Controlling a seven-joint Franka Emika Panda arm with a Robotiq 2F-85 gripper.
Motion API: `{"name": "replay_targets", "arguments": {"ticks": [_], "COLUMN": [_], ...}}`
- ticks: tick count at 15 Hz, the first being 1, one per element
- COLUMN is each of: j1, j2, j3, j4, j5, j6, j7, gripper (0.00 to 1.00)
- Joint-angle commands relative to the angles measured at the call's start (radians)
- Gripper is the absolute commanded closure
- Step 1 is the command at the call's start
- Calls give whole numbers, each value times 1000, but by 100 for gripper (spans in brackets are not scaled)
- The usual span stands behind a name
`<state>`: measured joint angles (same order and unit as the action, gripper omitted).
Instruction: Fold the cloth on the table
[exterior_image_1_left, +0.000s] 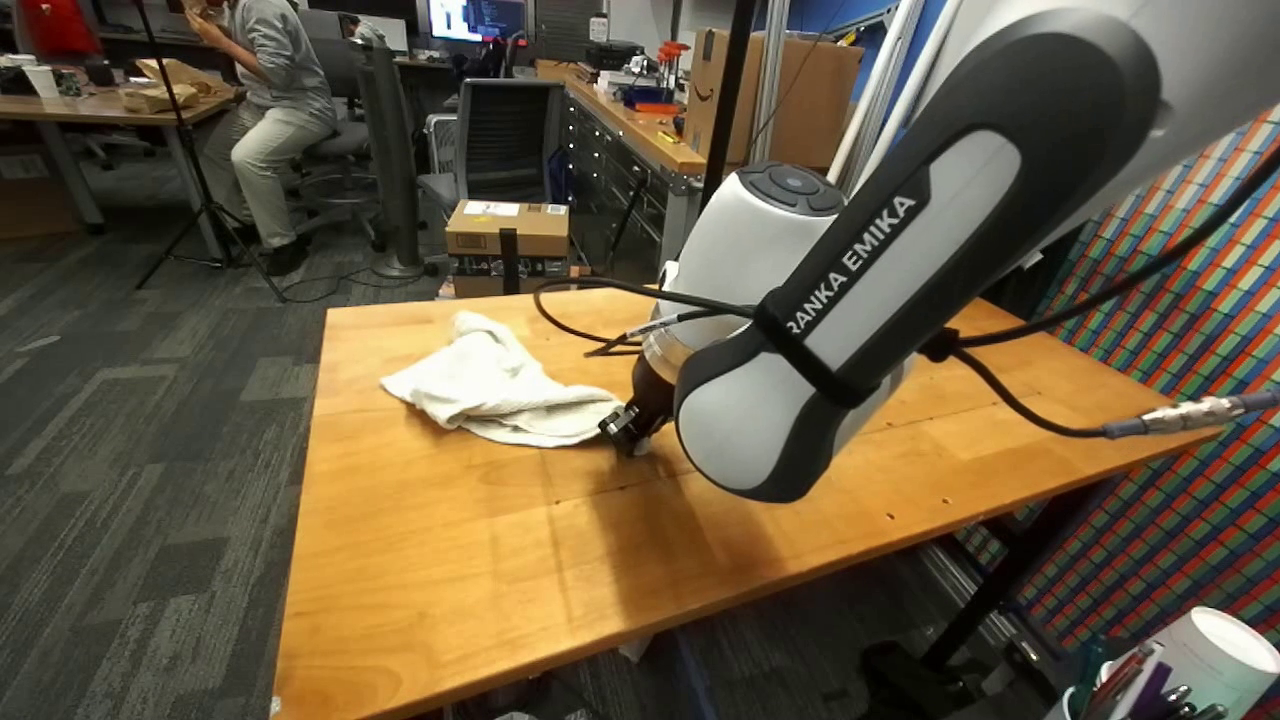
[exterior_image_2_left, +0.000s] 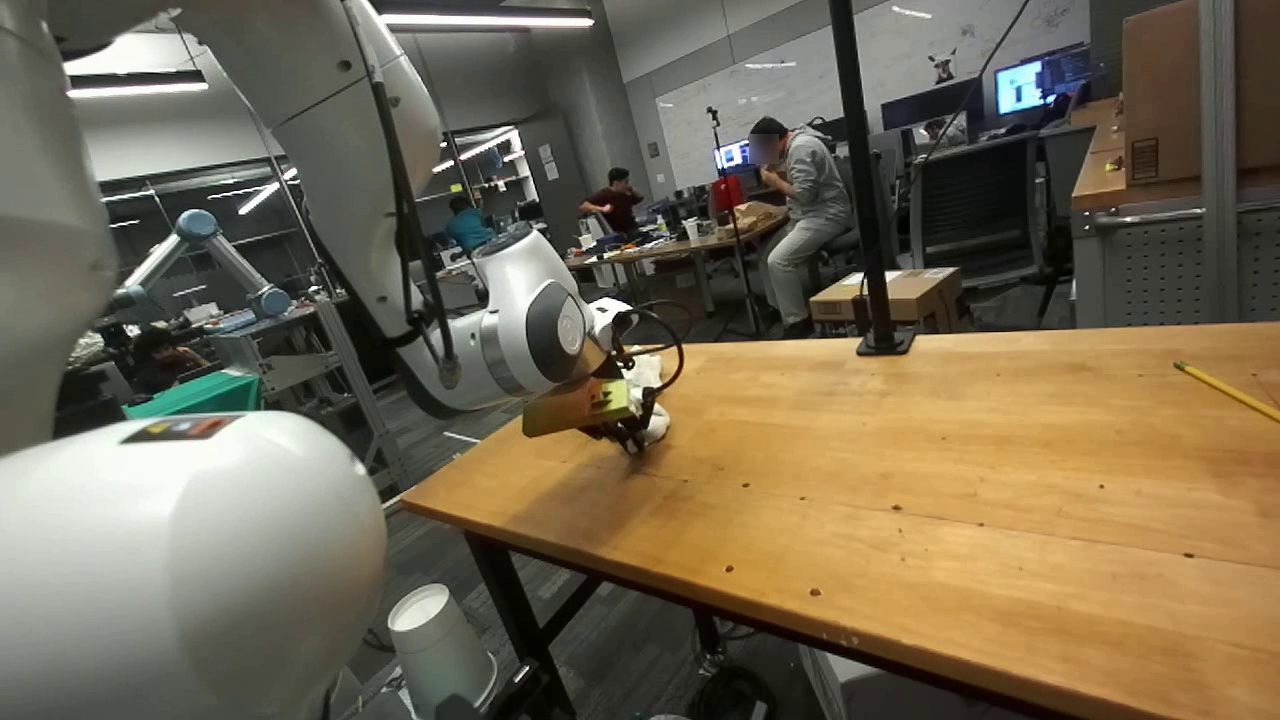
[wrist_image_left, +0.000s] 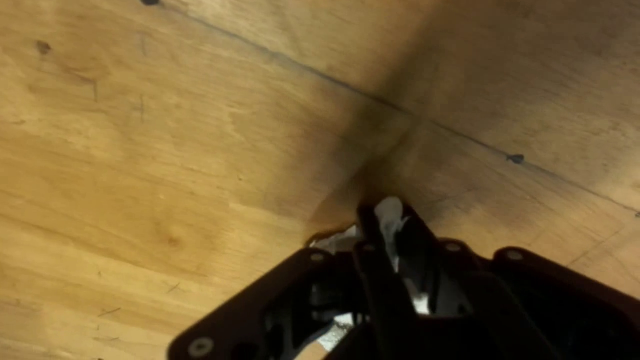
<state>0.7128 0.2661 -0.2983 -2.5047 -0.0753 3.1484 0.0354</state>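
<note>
- Gray carpet (exterior_image_1_left: 100, 480) runs beneath a wooden table (exterior_image_1_left: 430, 560); toward eleven o'clock in an exterior view sits a person (exterior_image_1_left: 280, 110) in a gray top, beside a desk (exterior_image_1_left: 80, 110).
- White cloth (exterior_image_1_left: 500, 385) lies crumpled on the table, in uneven ridges, with a narrower end running toward about four o'clock and meeting the gripper (exterior_image_1_left: 624, 438).
- From the gripper, most of the cloth rests on the wood at about ten o'clock there.
- In the wrist view the fingers (wrist_image_left: 369, 227) are pressed together on a fold of the cloth, pinching it near one end.
- A pale tip of that fold pokes out between the fingertips toward twelve o'clock; more white shows just beside the fingers at about eight o'clock, and another patch near seven o'clock, partly covered by the gripper's dark linkage.
- The fingertips angle down, close to the tabletop; whether they touch it cannot be told.
- The arm (exterior_image_1_left: 970, 180) enters from about two o'clock in an exterior view, slanting over the table.
- In an exterior view only small parts of the cloth (exterior_image_2_left: 658, 424) show, just beyond the gripper toward one o'clock.
- A black post (exterior_image_2_left: 862, 170) stands on the table between two and three o'clock from the gripper, and a yellow pencil (exterior_image_2_left: 1228, 391) lies well apart from it, near three o'clock.
</note>
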Motion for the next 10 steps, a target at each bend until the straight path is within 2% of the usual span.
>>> {"name": "replay_targets", "arguments": {"ticks": [1, 4, 10], "j1": [9, 22, 60], "j2": [15, 15, 22], "j3": [4, 14, 45], "j4": [44, 105, 228], "j5": [-16, -17, -32], "j6": [6, -8, -21], "j7": [-19, -22, -38], "gripper": [99, 92, 93]}}
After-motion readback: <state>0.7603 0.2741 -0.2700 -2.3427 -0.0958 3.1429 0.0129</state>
